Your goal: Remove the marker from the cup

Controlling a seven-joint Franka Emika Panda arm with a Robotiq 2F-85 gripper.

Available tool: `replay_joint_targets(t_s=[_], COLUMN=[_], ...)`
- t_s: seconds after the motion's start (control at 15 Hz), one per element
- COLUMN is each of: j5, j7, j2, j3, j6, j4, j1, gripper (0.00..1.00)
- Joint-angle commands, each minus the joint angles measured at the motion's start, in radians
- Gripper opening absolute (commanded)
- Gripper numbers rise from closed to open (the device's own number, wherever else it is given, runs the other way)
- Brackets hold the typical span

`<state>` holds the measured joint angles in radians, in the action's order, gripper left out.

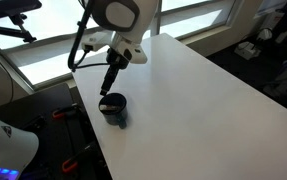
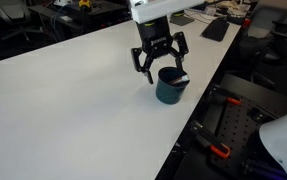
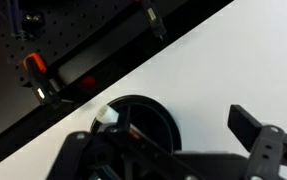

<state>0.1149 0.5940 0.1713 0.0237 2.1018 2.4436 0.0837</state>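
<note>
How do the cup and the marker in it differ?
The cup is dark, squat and wide; the marker is thin with a pale tip. The cup stands upright on the table; the marker leans against its rim. Both sit under the open gripper.

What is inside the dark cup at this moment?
The marker leans inside the cup, its pale end at the rim. Its lower part and the cup's bottom are dark, partly covered by the gripper.
</note>
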Motion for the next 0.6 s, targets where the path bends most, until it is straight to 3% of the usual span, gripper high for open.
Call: replay_joint_targets(t_s=[0.0, 0.53], j5=[-0.013, -0.003], j7=[-0.003, 0.000], j2=[0.064, 0.097], j3=[-0.004, 0.001], j6=[0.036, 0.032], j4=[-0.018, -0.025], j1=[-0.005, -0.001], gripper=[1.00, 1.00])
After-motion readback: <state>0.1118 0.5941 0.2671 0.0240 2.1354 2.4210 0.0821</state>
